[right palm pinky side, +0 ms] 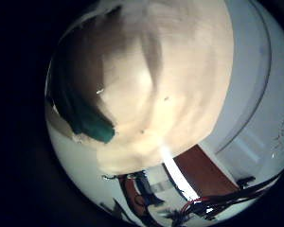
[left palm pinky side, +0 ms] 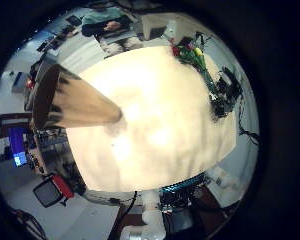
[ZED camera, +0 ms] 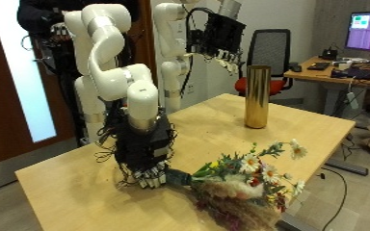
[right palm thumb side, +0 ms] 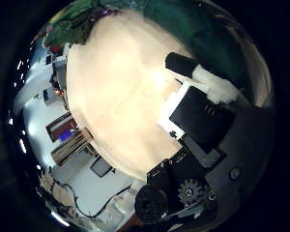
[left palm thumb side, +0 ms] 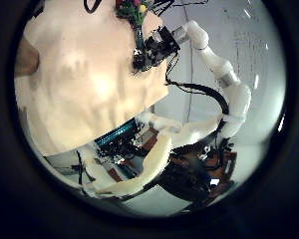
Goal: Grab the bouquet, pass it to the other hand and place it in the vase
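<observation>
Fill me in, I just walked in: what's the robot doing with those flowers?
The right hand is down on the table at the stem end of the bouquet, which lies flat there; whether it grips the stems is unclear. The left hand hangs raised near the gold vase, which stands upright and empty. No handover has happened yet.

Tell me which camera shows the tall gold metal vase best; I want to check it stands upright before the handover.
The outside view: the tall gold metal vase stands upright on the light wooden table, fully visible. The left little finger side palm view shows it from above, stretched. The other views show hardly anything of it.
</observation>
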Motion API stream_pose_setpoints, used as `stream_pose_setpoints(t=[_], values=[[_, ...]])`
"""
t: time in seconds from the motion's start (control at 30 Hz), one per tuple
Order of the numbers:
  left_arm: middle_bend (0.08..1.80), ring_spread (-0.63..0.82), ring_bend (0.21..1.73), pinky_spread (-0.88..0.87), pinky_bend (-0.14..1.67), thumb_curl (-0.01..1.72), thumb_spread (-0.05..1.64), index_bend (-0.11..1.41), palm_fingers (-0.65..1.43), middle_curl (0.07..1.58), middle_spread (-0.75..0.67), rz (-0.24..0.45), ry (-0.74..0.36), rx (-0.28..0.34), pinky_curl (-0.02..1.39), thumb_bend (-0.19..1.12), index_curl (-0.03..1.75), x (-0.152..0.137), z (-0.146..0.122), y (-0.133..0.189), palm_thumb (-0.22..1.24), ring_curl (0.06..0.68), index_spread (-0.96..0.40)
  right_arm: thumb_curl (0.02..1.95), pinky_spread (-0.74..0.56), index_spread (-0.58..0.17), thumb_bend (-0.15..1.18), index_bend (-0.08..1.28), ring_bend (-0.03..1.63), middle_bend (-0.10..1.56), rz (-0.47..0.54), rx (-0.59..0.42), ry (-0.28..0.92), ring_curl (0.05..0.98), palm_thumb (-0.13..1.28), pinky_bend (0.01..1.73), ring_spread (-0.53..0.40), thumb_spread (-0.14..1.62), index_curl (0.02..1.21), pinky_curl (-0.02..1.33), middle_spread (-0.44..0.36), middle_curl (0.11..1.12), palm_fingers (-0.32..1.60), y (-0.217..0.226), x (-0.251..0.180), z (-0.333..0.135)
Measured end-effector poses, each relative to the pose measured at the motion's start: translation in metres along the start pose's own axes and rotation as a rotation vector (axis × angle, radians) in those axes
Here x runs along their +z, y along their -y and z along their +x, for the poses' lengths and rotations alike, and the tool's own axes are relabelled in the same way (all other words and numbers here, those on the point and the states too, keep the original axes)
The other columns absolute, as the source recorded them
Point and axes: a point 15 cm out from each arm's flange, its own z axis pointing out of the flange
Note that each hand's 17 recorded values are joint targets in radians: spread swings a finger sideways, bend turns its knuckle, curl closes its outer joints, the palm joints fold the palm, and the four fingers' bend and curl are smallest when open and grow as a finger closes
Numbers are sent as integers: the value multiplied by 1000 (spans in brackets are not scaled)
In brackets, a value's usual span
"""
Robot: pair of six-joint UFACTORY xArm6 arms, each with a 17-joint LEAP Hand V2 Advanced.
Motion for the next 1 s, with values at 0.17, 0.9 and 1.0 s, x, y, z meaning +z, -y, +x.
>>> stream_pose_setpoints(t=[0.17,0.9,1.0], values=[[279,517,421,506,188,289,998,165,28,327,360,6,-2,2,286,-26,300,-2,2,1,249,228,222,539,-522,-398,-15,681,1156,1044,40,-4,6,414,937,1158,-300,782,747,241,-213,624,1307,5,-19,0],[276,516,425,504,186,289,998,168,45,325,363,23,-1,-42,277,-26,305,-8,-4,3,249,224,231,819,-181,-307,-5,1000,1455,1327,340,-80,181,624,1233,1417,-189,573,1022,595,-144,799,1082,-31,-162,28],[274,515,425,504,185,289,998,171,47,325,363,25,-1,-46,275,-26,307,-9,-4,3,249,222,233,857,-175,-297,-7,1004,1452,1335,375,-127,265,629,1233,1385,-192,524,1026,639,-135,799,1089,-46,-184,22]])
